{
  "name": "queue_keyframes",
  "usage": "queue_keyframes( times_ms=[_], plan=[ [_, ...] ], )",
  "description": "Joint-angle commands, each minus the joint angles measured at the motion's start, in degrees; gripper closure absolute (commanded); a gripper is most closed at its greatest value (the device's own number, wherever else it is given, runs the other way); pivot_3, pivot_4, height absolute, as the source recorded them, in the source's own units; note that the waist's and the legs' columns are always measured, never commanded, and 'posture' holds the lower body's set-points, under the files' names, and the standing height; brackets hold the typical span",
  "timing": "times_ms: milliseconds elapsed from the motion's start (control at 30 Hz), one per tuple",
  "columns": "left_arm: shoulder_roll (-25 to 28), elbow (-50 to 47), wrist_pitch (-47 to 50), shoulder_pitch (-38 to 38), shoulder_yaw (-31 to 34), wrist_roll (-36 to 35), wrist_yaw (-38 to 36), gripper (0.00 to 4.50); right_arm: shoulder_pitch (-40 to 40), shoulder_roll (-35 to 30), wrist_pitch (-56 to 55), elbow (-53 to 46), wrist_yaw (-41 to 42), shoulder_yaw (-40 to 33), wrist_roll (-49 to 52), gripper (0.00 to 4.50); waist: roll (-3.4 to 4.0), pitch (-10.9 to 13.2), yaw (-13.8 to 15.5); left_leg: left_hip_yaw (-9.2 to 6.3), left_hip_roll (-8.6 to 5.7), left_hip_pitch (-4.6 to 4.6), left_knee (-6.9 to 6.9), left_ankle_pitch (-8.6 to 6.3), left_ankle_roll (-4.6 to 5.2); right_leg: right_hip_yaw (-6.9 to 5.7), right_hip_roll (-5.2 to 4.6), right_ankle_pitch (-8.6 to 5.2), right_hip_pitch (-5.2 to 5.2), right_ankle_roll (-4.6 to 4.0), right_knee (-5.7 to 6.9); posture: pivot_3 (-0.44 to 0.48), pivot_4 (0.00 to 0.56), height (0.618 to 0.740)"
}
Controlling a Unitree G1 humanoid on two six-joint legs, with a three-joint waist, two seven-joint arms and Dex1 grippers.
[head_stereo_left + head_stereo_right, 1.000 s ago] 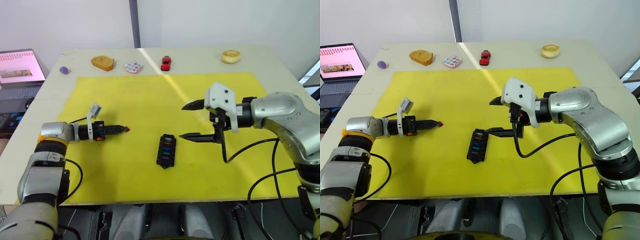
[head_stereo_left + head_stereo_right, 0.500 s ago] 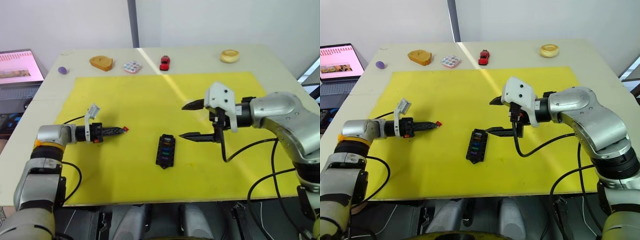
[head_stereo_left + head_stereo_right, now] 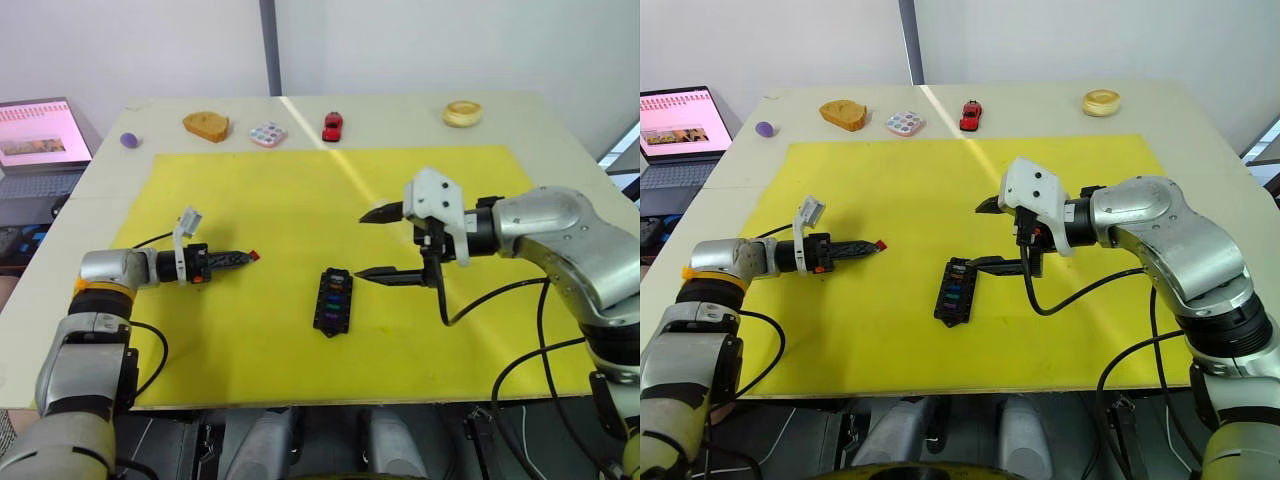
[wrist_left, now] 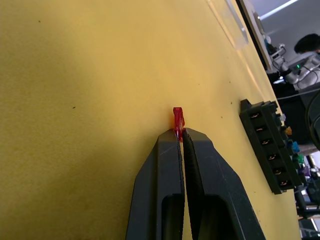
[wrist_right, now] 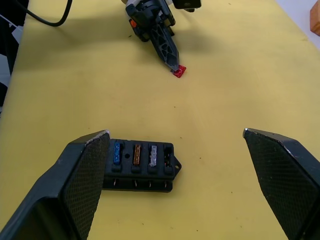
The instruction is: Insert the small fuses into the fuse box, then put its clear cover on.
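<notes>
Your left gripper [image 4: 179,136] pinches a red fuse [image 4: 178,118] at its tips; right gripper [image 3: 371,244] gapes wide just beside the fuse box [image 3: 332,300]. Both sit over the yellow mat [image 3: 290,200] on a beige table [image 3: 400,115]; laptop [image 3: 38,135] off its left edge.

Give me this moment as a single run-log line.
left gripper: shut on red fuse, above yellow mat | right gripper: open, empty, beside fuse box | fuse box: partly filled
</notes>
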Motion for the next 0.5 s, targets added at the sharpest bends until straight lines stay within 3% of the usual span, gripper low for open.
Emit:
queue_keyframes(
  times_ms=[33, 333, 500],
  plan=[
    [1.01, 2.12, -0.47, 0.15, 0.64, 1.33, 1.37, 4.33, -1.14, -0.18, -0.19, -1.52, -0.18, -1.45, 0.03, 0.00, 0.00, 0.00, -0.01, 0.00, 0.00, 0.00, 0.00, 0.00, -0.01, 0.00, 0.00, 0.00, 0.00, 0.00, 0.00, 0.000, 0.150, 0.740],
    [2.38, -1.58, 5.00, -0.05, 4.44, -3.32, -0.22, 4.33, -1.41, 0.16, -0.67, -1.07, -0.29, -1.18, -0.29, 0.00, -0.02, 0.01, -0.18, 0.00, 0.00, -0.03, -0.01, 0.01, -0.01, 0.00, 0.01, 0.00, -0.05, 0.00, 0.02, 0.000, 0.150, 0.740],
    [2.30, -4.86, 5.48, 2.38, 3.31, -2.97, -0.08, 4.33, -1.92, 0.59, -1.10, -0.47, -0.11, -0.68, -0.67, 0.00, -0.02, 0.01, -0.21, 0.00, 0.00, -0.04, -0.02, 0.01, -0.01, 0.01, 0.01, 0.00, -0.06, 0.00, 0.01, 0.000, 0.150, 0.740]
  ],
)
